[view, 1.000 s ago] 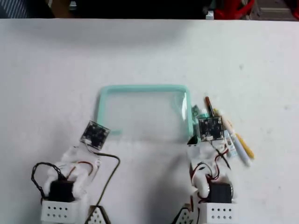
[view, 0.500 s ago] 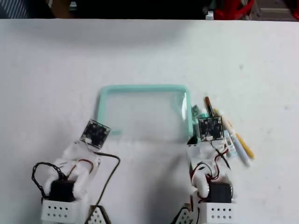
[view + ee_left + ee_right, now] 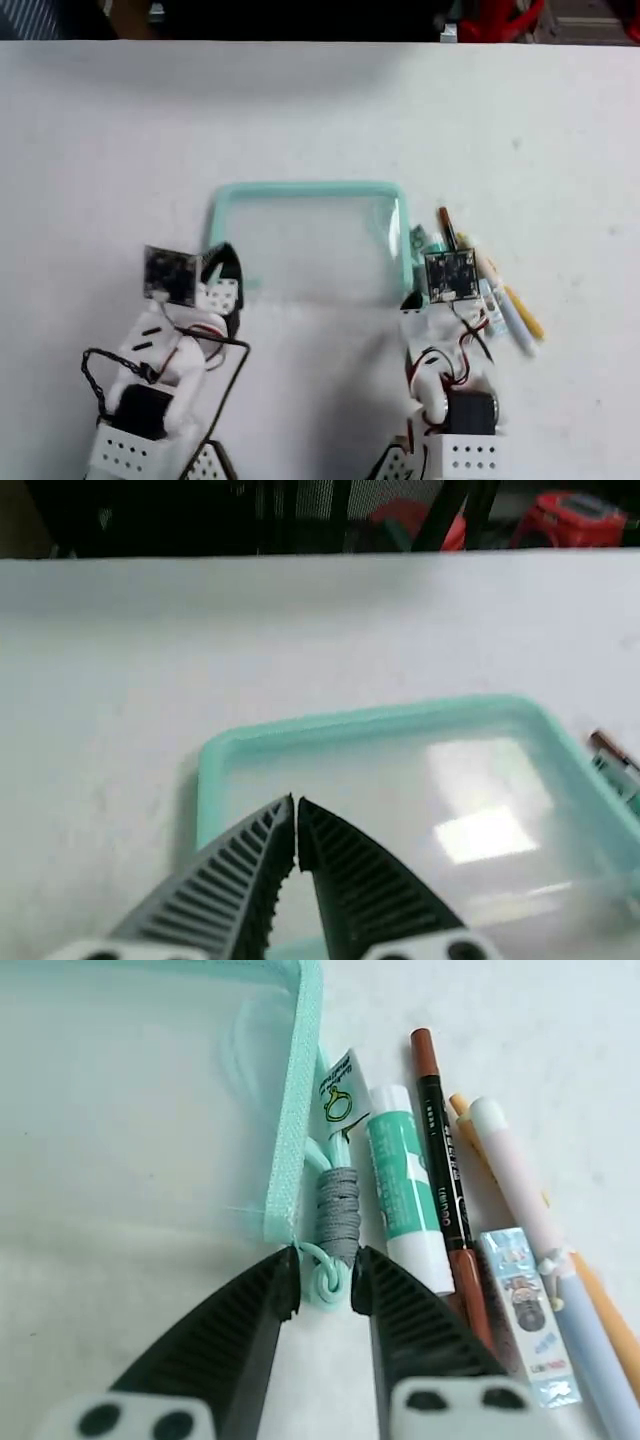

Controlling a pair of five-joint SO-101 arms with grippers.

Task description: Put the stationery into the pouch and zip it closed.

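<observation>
The clear pouch (image 3: 305, 240) with a mint-green rim lies flat in the middle of the table. My left gripper (image 3: 226, 256) hovers over its near left corner, and the left wrist view shows that gripper (image 3: 296, 806) shut and empty above the pouch (image 3: 400, 780). At the pouch's near right corner my right gripper (image 3: 325, 1278) is shut on the green zipper pull ring (image 3: 325, 1265). Beside it lie a green glue stick (image 3: 405, 1195), a brown-capped black pen (image 3: 445, 1180), a white pen (image 3: 530, 1210), an orange pencil (image 3: 600, 1305) and a small eraser (image 3: 525, 1310). From above, the stationery (image 3: 505, 300) sits right of the pouch.
A grey cord (image 3: 338, 1205) and a white tag (image 3: 340, 1090) hang from the zipper pull. Bare white table (image 3: 320, 110) stretches beyond the pouch to the far edge, where dark clutter stands. Both arm bases sit at the near edge.
The left arm has swung forward and up, bringing its shut gripper over the pouch's near left corner. The right arm, the pouch and the stationery have not moved.
</observation>
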